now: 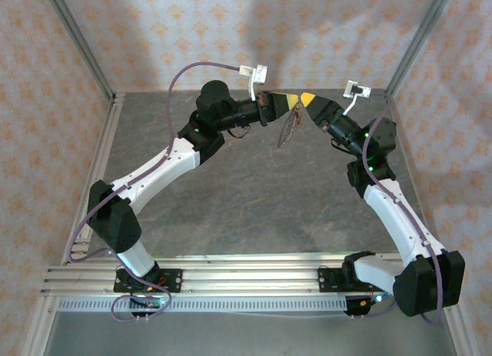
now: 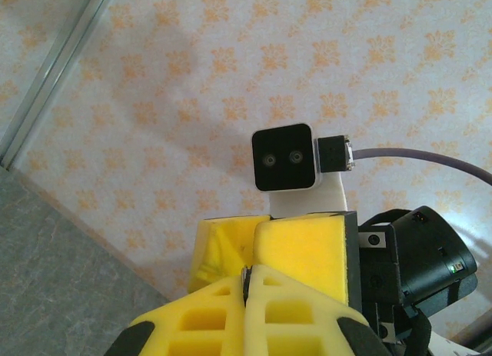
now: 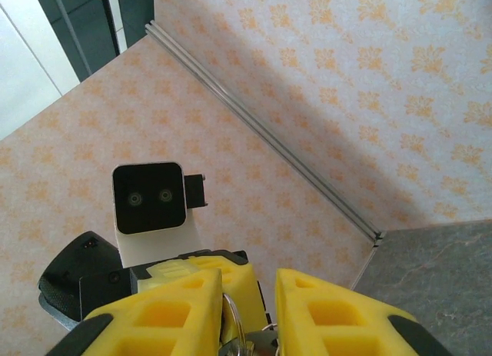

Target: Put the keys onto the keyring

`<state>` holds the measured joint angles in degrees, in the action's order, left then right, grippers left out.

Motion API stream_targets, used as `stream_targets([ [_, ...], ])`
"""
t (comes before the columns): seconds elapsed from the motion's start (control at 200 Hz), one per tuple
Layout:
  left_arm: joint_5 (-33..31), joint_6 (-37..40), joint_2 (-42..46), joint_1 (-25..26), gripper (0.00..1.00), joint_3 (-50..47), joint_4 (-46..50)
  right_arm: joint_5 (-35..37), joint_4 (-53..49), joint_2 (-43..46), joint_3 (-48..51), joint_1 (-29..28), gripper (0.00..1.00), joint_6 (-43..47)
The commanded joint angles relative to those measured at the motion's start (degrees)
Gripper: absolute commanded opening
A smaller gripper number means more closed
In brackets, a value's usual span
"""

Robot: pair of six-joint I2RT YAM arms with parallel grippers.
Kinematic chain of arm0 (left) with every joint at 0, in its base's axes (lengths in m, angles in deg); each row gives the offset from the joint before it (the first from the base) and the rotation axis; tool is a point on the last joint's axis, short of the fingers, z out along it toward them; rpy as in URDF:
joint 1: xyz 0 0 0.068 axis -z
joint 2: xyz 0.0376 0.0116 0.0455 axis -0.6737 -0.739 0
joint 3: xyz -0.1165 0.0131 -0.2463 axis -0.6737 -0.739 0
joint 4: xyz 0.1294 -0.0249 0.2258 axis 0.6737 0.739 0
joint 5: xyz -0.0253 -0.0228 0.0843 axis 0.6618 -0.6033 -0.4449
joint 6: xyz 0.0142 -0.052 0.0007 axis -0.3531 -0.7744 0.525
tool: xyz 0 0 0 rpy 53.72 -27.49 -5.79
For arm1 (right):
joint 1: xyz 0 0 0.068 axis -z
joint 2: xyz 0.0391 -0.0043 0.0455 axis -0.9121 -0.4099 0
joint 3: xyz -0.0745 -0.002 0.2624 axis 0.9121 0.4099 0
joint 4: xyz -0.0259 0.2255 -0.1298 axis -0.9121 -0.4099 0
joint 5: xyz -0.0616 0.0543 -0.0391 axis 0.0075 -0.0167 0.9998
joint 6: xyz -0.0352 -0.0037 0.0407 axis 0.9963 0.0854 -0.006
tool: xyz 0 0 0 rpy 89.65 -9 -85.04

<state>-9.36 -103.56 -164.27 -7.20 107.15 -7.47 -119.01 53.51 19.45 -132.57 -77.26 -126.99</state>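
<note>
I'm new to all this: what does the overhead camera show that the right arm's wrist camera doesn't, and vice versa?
Overhead: both white-and-black arms whole, down to the aluminium rail at their bases, and a thin pale tan oval loop dangling where the left gripper and right gripper meet. Right wrist: a close look at a thin silvery metal ring between its own yellow fingers. Both: the grey stone-look table and the orange-patterned wall.
</note>
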Motion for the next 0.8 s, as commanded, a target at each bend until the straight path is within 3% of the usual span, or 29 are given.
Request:
stream_targets([
  [0.0, 1.0, -0.2, -0.4, 0.2, 0.00, 1.7, -3.3, -2.1, 3.5, 0.1, 0.7, -0.5, 0.24, 0.0],
  [0.165, 0.9, -0.1, -0.6, 0.3, 0.00, 1.8, -3.3, -2.6, 3.3, 0.0, 1.0, -0.8, 0.24, 0.2],
  [0.455, 0.5, -0.1, -0.7, 0.4, 0.00, 2.3, -3.1, -2.0, 2.5, 1.2, 3.4, -0.8, 0.13, 1.2],
  [0.796, 0.3, -0.1, -0.9, 0.4, 0.00, 2.4, -3.0, -1.9, 2.4, 2.2, 5.2, -0.8, 0.13, 1.6],
])
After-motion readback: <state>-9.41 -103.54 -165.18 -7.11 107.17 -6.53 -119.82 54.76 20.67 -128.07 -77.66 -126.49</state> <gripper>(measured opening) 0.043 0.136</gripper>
